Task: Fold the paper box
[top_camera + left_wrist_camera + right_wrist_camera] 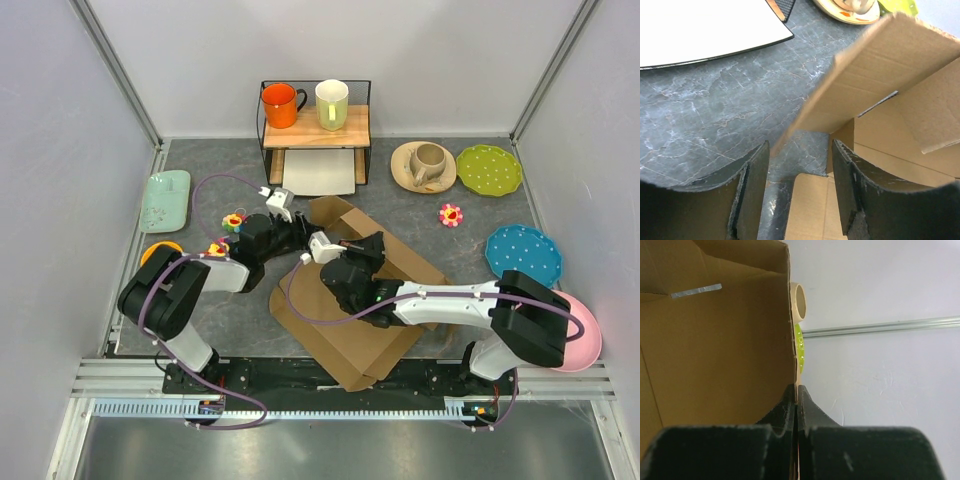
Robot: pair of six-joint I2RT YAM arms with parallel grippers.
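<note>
Cardboard of the box [345,350] is clamped by the right end effector [796,388], likely for folding. The left end effector [800,152] is spread, empty.

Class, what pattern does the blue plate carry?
White dots on the blue plate, best seen in the top external view.

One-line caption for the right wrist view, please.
Right end effector shut on the edge of a raised flap of the cardboard box, with a cup and green plate peeking out behind.
</note>
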